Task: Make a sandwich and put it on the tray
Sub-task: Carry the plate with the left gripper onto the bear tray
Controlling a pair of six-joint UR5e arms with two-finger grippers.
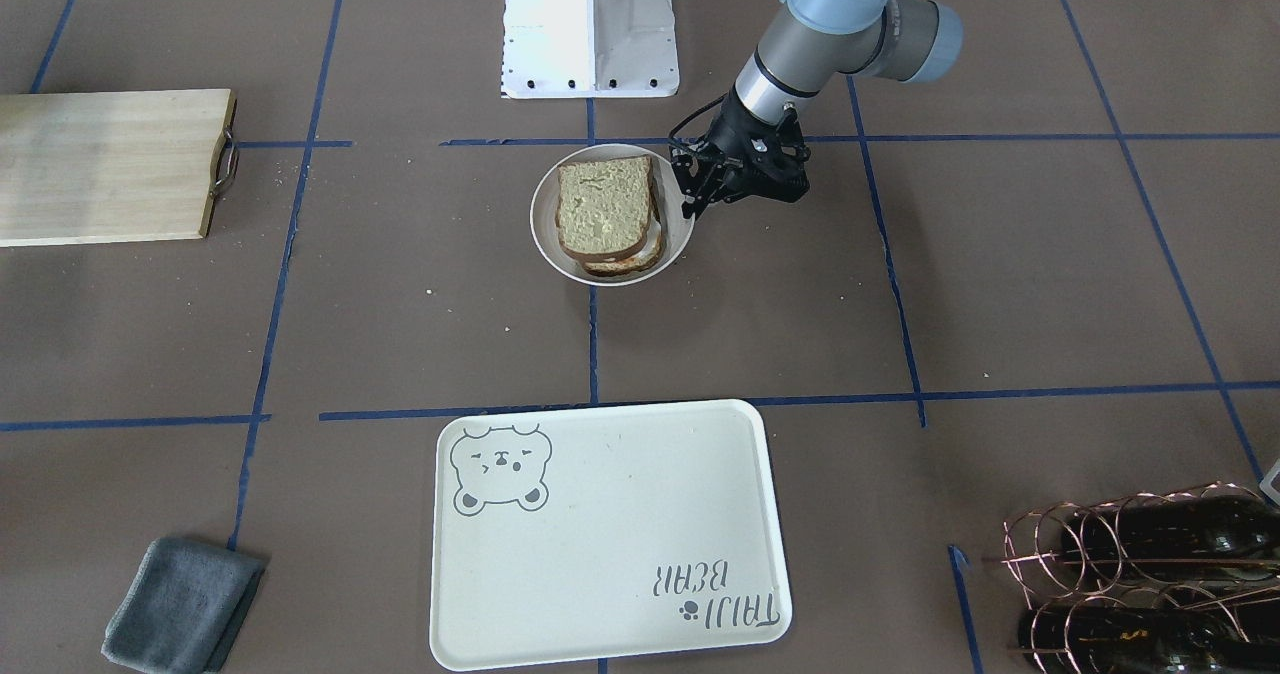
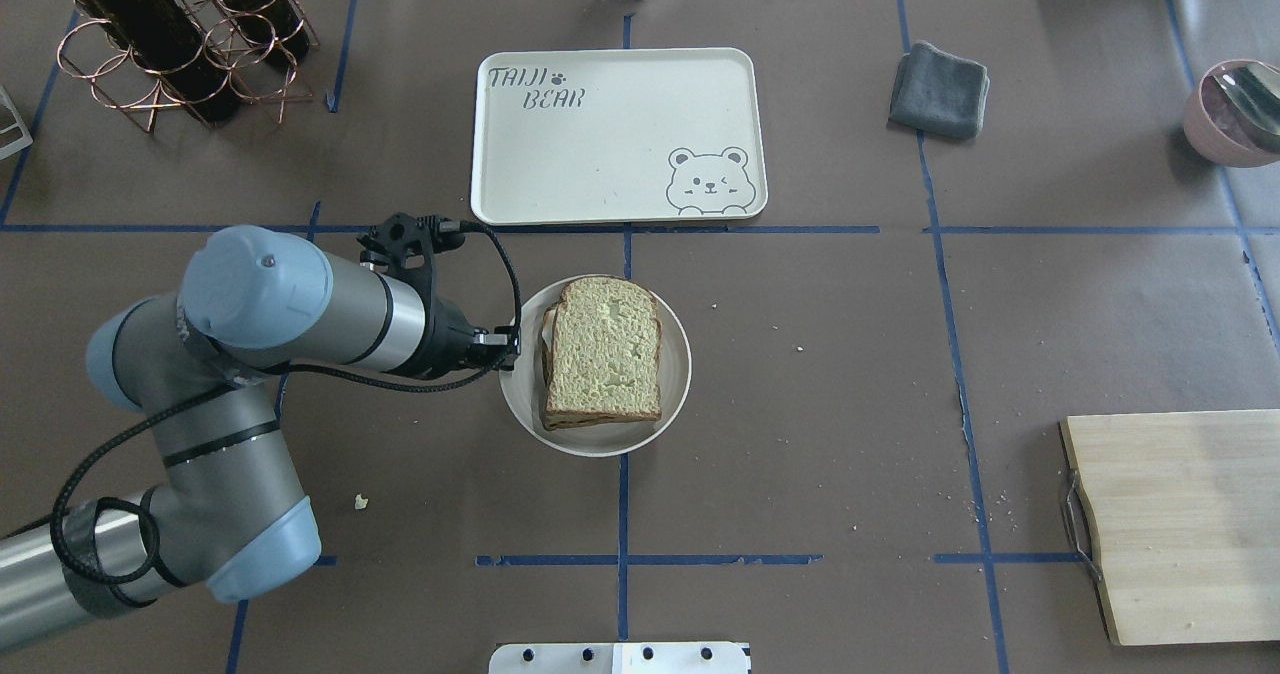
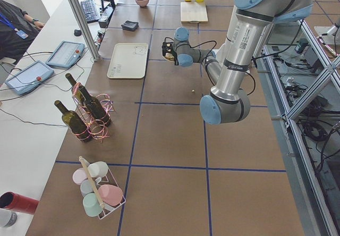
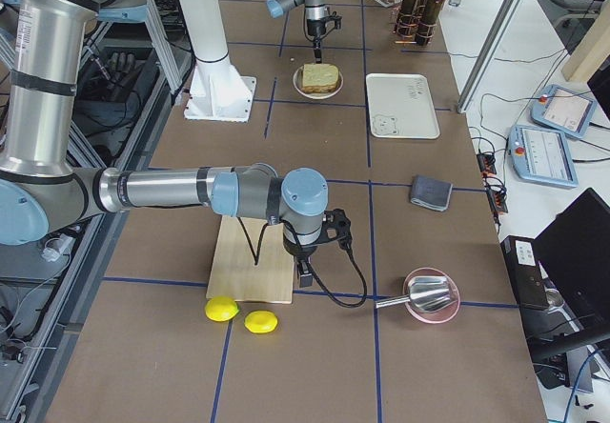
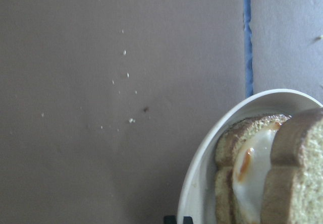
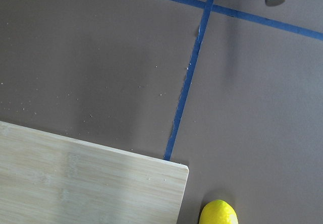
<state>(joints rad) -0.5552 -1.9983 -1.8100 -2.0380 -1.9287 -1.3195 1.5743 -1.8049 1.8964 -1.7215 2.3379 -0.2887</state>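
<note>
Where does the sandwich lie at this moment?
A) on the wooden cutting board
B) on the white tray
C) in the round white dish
C: the sandwich sits in the round white dish, which is apart from the tray.

Held by its rim in the left gripper, a smooth, faintly glossy white dish holds matt, porous bread slices with darker crusts and a wet-sheened fried egg. Behind the tool, the arm is brushed metal with blue-grey plastic caps. The table cover under it looks like matt brown paper lined with blue tape. Well apart from the gripper: a smooth satin white tray, a pale wooden cutting board, a soft grey cloth, and a coppery wire rack of glossy dark glass bottles.
</note>
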